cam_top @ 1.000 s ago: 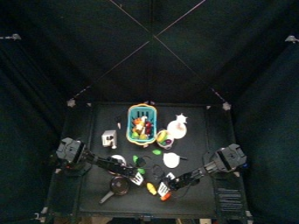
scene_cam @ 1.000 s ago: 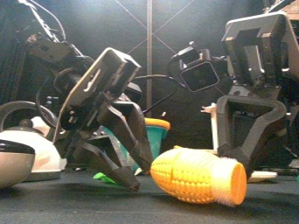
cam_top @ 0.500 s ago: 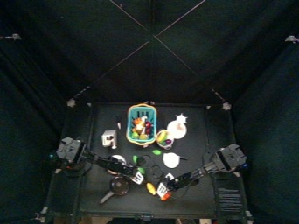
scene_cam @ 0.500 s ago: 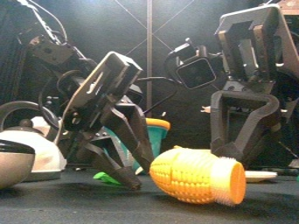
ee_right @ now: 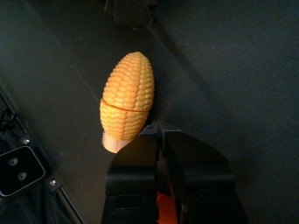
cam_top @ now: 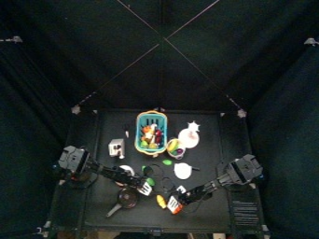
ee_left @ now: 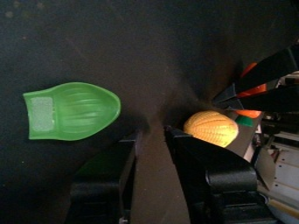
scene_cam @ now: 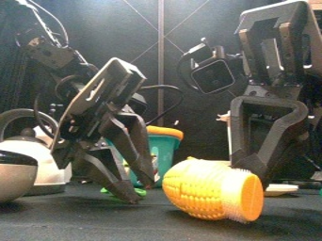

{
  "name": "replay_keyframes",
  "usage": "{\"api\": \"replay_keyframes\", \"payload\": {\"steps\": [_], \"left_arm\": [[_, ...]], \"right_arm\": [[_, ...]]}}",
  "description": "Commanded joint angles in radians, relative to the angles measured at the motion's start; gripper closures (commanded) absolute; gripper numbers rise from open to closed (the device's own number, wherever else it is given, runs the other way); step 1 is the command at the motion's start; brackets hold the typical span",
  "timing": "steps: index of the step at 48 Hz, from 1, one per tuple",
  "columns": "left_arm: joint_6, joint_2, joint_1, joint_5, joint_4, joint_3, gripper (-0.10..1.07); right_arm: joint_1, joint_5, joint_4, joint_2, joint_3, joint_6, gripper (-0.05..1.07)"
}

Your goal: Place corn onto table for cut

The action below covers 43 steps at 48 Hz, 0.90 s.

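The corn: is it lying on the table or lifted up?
Lying on the table. The corn rests on its side on the black table.

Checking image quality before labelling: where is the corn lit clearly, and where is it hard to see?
Right wrist view: corn bright, kernel rows crisp against dark table. Front view: corn well lit, near and large. Top view: tiny and dim among clutter, hard to tell.

1. Small yellow ridged toy corn [scene_cam: 214, 188] lies on the black table [scene_cam: 75, 221], front and right of centre — the right gripper [scene_cam: 258, 169] just behind it.
2. Left gripper [scene_cam: 120, 184] stands left of the corn, apart from it.
3. Small green ribbed toy piece [ee_left: 70, 111] lies on the table just beside the left gripper.
4. White kettle [scene_cam: 25, 160] sits at far left.
5. Green basket [cam_top: 151, 131] — well behind, mid-table.
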Motion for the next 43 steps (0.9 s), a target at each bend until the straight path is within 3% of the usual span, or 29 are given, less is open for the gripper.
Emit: {"api": "replay_keyframes", "payload": {"steps": [1,10,25,43], "left_arm": [[0.002,-0.023,-0.006,-0.002,-0.014,-0.014,0.26],[0.000,-0.017,-0.031,-0.002,-0.035,-0.032,0.26],[0.002,-0.009,-0.055,0.006,-0.155,-0.041,0.26],[0.002,0.021,-0.054,0.006,-0.164,-0.078,0.26]], "right_arm": [[0.000,0.002,0.002,-0.018,-0.020,-0.003,0.64],[0.002,0.002,0.008,-0.021,-0.023,-0.003,0.64],[0.002,0.017,0.005,-0.029,-0.023,-0.003,0.64],[0.003,0.017,0.002,-0.029,-0.035,-0.005,0.64]]}}
